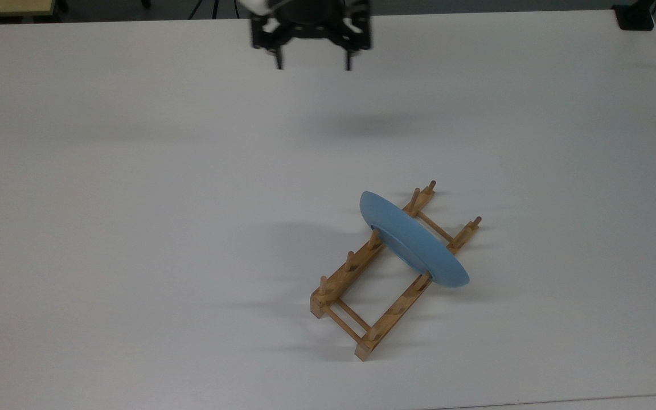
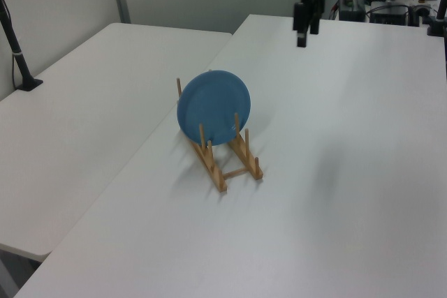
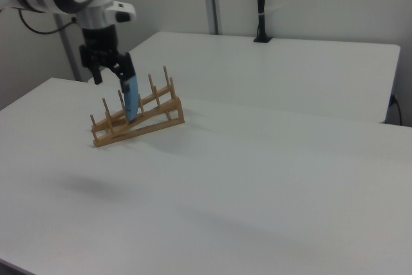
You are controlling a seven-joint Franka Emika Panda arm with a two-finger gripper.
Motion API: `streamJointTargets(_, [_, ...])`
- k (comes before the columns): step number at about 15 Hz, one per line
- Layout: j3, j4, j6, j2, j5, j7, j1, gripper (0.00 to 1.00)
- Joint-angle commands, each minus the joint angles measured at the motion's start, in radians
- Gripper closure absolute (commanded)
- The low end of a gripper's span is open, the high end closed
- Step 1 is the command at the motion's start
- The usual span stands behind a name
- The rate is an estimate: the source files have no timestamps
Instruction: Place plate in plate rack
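Plate (image 1: pixel 413 242) stands on edge in the rack (image 1: pixel 385 279), slotted between pegs nearer the rack's far end in the top view. It leans slightly, rim caught by pegs on both rails, so the pegs carry it and nothing else touches it. In the left view the plate (image 2: pixel 213 107) shows its broad face, with two pegs crossing in front of its lower edge; that pair looks like what stops it rolling or tipping forward.

Rack sits flat on the white tabletop (image 1: pixel 134 228), angled diagonally in the top view. Near slots empty.

Gripper (image 1: pixel 312 65) hangs high at the far edge of the tabletop, well apart from plate and rack. Jaws spread wide, nothing between them. In the left view the gripper (image 2: pixel 304 33) hangs far right of the plate; in the right view the gripper (image 3: pixel 109 72) overlaps the rack only by line of sight.

Judgement: placement looks done; plate appears stable unaided, arm clear.
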Motion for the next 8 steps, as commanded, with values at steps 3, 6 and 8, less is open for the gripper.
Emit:
streamJointTargets(3, [0.01,-0.067,-0.002,-0.038,-0.004,-0.104,-0.118,0.0])
streamJointTargets(6, [0.009,-0.061,-0.014,-0.043,-0.005,-0.11,-0.123,0.0])
streamJointTargets(8, [-0.001,-0.056,-0.022,-0.044,-0.005,-0.112,-0.129,0.0])
